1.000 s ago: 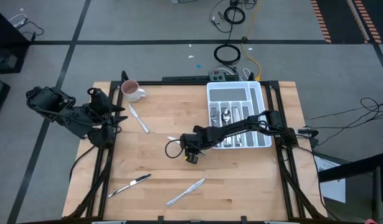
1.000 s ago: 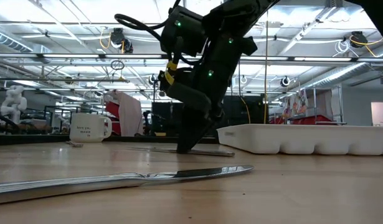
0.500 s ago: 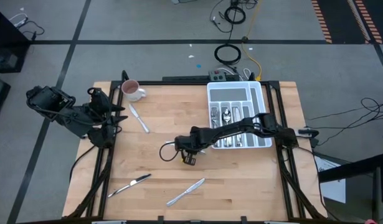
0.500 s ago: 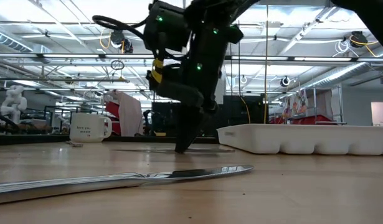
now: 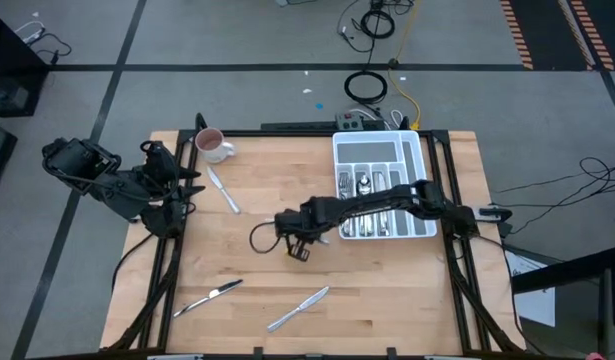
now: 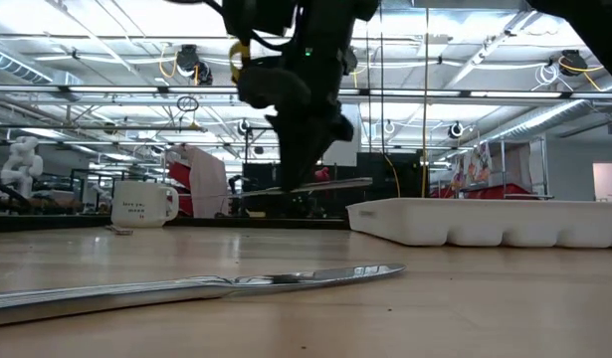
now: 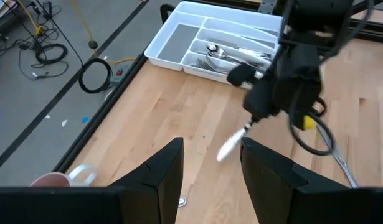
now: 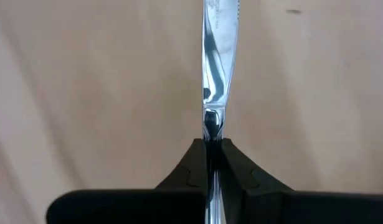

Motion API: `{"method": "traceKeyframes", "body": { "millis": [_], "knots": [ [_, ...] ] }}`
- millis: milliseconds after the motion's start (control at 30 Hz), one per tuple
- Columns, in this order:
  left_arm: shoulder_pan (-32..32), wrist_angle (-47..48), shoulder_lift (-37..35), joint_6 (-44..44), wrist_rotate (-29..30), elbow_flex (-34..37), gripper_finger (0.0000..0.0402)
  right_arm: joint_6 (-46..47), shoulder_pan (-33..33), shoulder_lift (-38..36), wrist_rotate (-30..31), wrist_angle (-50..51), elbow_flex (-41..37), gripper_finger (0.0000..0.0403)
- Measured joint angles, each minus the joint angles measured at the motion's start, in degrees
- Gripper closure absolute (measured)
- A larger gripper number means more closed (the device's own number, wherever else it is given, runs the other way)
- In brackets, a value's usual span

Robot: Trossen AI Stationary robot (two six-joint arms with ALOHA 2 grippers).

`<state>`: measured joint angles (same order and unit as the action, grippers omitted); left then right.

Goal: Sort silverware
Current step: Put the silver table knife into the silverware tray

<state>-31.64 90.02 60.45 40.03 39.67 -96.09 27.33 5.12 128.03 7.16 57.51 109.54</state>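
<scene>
Four loose knives (image 5: 223, 190), one mug (image 5: 210, 145), one tray (image 5: 419, 160)

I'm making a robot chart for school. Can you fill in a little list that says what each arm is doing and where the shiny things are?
right tool: shut on a knife, lifted off the table near the middle
left tool: open, empty, waiting at the table's left edge
tray: white, on the right side, already holds some spoons and forks
knives left on the table: one by the mug, two near the front edge
mug: white, back left corner
</scene>
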Motion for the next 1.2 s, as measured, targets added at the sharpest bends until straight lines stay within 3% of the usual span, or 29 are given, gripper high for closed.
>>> {"method": "traceKeyframes", "body": {
  "millis": [233, 433, 600, 867, 1000, 1200],
  "knots": [
    [0.0, 0.0, 0.0, 0.1, 0.1, 0.0, 0.0238, -3.3, -4.2, -3.4, 4.3, 10.7, 0.6, 0.0403],
    [0.0, 0.0, 0.0, 0.4, 0.0, 0.0, 0.0238, -4.0, -8.9, -11.0, 10.6, 14.8, -2.2, 0.0403],
    [0.0, 0.0, 0.0, 1.7, -0.2, 0.0, 0.0238, 1.0, -12.4, -24.1, 12.7, 11.4, -17.4, 0.0403],
    [0.0, 0.0, 0.1, 1.7, 3.1, 0.0, 0.0238, 20.6, -13.5, -46.9, 14.2, -1.3, -46.6, 0.0403],
    [0.0, -0.1, 0.3, 3.0, 6.1, 0.0, 0.0238, 29.0, -11.8, -50.1, 14.4, -3.8, -54.0, 0.0403],
    [0.0, -0.5, 0.9, 3.2, 7.8, 0.0, 0.0238, 39.9, -9.3, -50.2, 17.0, -5.1, -59.2, 0.0402]
  ]
}}
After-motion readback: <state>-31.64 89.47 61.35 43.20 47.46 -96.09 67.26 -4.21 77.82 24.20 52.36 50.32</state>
